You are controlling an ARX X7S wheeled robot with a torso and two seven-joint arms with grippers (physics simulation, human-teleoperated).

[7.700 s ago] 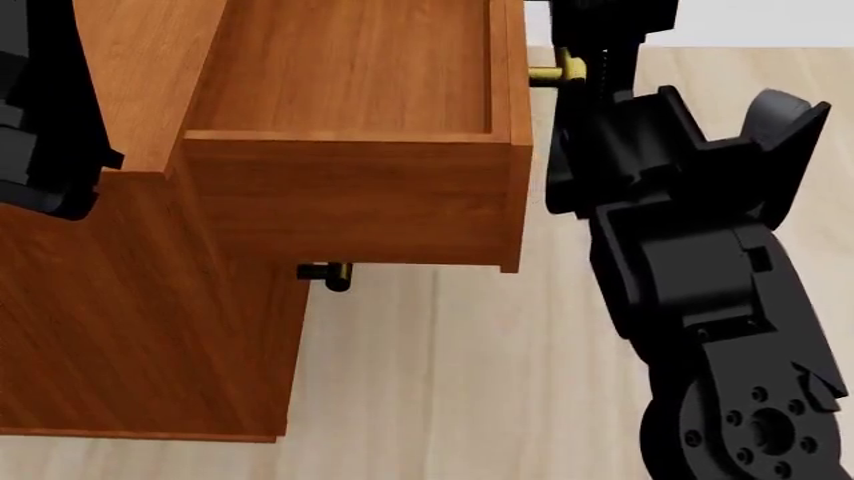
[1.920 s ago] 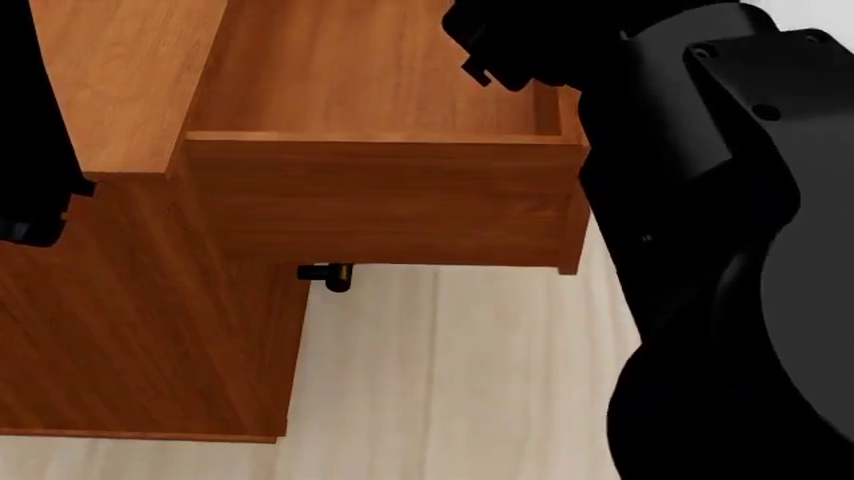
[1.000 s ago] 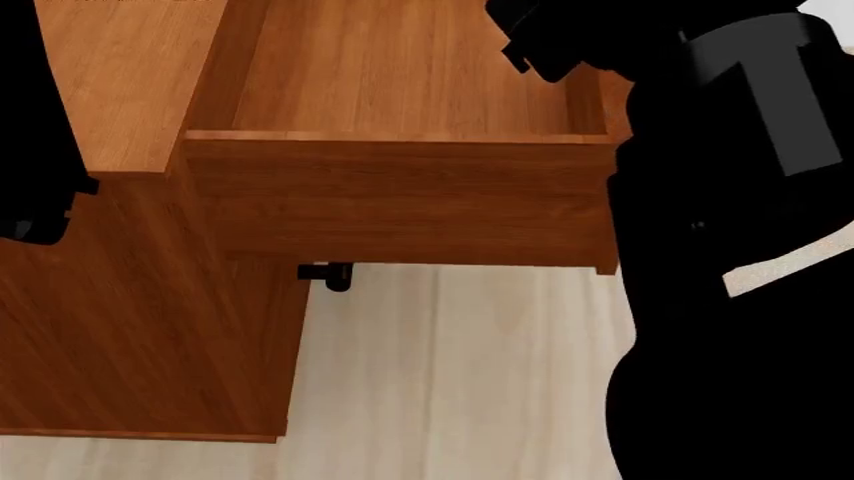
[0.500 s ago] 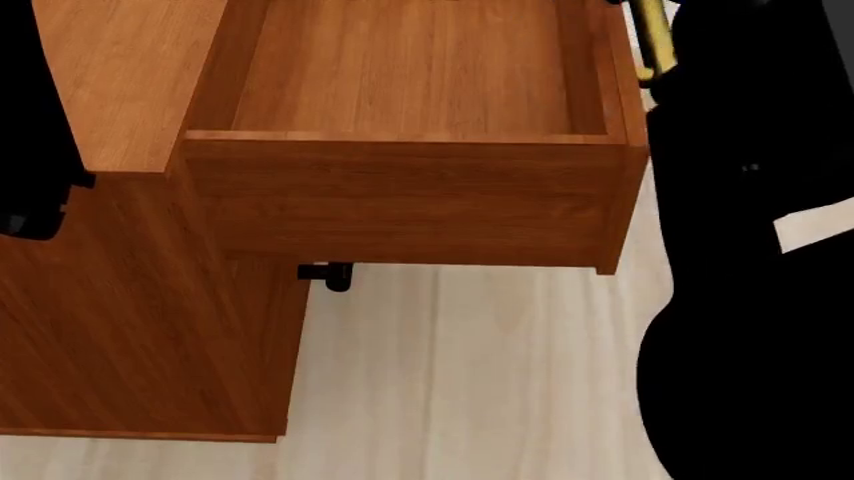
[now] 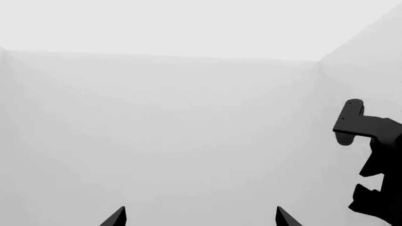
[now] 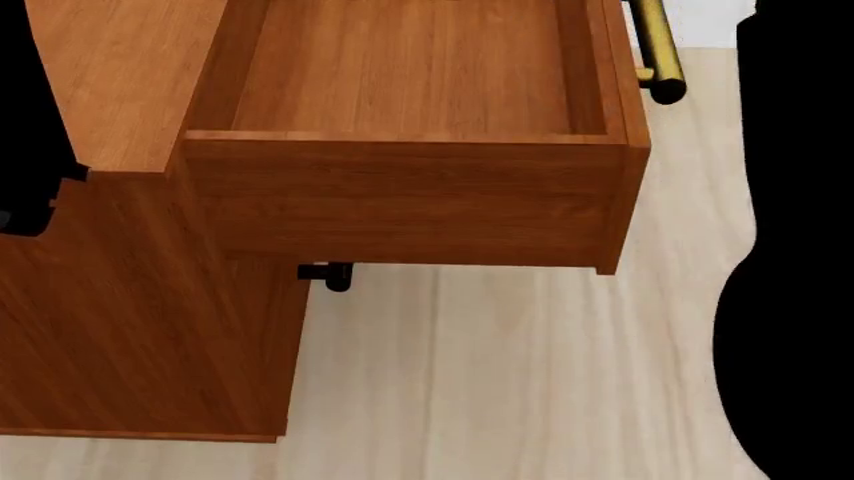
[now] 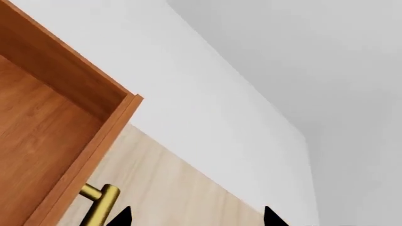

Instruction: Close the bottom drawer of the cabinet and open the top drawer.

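Note:
In the head view the cabinet (image 6: 147, 330) stands at the left. Its top drawer (image 6: 400, 200) is pulled far out and is empty inside. Its brass bar handle (image 6: 654, 50) shows at the front, and again in the right wrist view (image 7: 100, 205). My right gripper (image 7: 196, 219) is open and empty, its fingertips (image 7: 122, 217) just beside that handle and off it. My left gripper (image 5: 199, 219) is open and empty, facing a bare pale wall. The bottom drawer is hidden under the top drawer. Only a dark handle end (image 6: 327, 275) of a lower drawer shows.
Pale plank floor (image 6: 507, 380) lies in front of the cabinet. My right arm (image 6: 801, 300) fills the head view's right edge and my left arm (image 6: 27, 130) its left edge. A black robot part (image 5: 370, 155) shows in the left wrist view.
The top drawer has slid further out. My right arm has drawn back to the right, off the drawer, which uncovers the brass handle. The left arm has barely moved.

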